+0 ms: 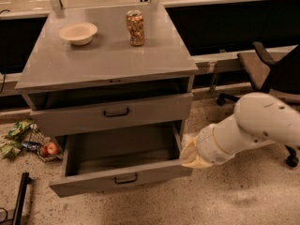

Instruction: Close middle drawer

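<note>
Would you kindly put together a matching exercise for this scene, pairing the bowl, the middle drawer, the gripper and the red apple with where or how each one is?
Things:
1. bowl
2. middle drawer
3. gripper
4. red apple

Places or states:
A. on the floor, left of the cabinet
B. pulled out, open
C. on the cabinet top, left of the can
D. at the middle drawer's right front corner

Pairs: 1-C, 2-B, 3-D, 4-A.

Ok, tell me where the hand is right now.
In the camera view the hand is low and right of centre, at the right front corner of the pulled-out middle drawer, on the end of the white arm reaching in from the right.
</note>
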Tool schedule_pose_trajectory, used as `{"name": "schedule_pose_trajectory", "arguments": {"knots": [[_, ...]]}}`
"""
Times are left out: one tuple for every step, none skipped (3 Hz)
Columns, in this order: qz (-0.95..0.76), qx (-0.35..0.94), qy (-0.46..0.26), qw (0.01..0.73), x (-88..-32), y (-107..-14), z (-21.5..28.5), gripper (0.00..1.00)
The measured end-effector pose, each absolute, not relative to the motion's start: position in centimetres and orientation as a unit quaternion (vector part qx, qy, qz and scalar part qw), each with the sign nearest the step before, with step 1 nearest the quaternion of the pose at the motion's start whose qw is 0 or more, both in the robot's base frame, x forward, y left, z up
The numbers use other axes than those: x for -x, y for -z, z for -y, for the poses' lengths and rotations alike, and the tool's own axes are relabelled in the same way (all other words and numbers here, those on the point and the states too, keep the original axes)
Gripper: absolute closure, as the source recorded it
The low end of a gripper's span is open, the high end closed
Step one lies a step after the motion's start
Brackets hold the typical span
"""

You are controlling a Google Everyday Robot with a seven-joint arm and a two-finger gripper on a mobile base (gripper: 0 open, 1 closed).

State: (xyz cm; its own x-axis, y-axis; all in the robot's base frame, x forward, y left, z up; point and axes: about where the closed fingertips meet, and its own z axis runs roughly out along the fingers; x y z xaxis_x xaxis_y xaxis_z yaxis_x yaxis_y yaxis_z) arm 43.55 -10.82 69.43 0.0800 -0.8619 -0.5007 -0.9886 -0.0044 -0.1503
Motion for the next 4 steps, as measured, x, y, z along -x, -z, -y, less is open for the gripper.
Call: {"name": "schedule_pose_trajectory", "arguments": {"knots": [[-0.578, 0.76, -0.134, 0.266, -45.9, -60.8, 8.1, 1.0], [-0.528, 0.796, -0.122, 0.27, -47.1, -56.3, 6.4, 1.0], [-0.528, 0.796, -0.122, 0.27, -47.1, -56.3, 6.4, 1.0], [-0.549, 0.774, -0.145, 0.28, -46.4, -53.0, 5.4, 1.0]]}}
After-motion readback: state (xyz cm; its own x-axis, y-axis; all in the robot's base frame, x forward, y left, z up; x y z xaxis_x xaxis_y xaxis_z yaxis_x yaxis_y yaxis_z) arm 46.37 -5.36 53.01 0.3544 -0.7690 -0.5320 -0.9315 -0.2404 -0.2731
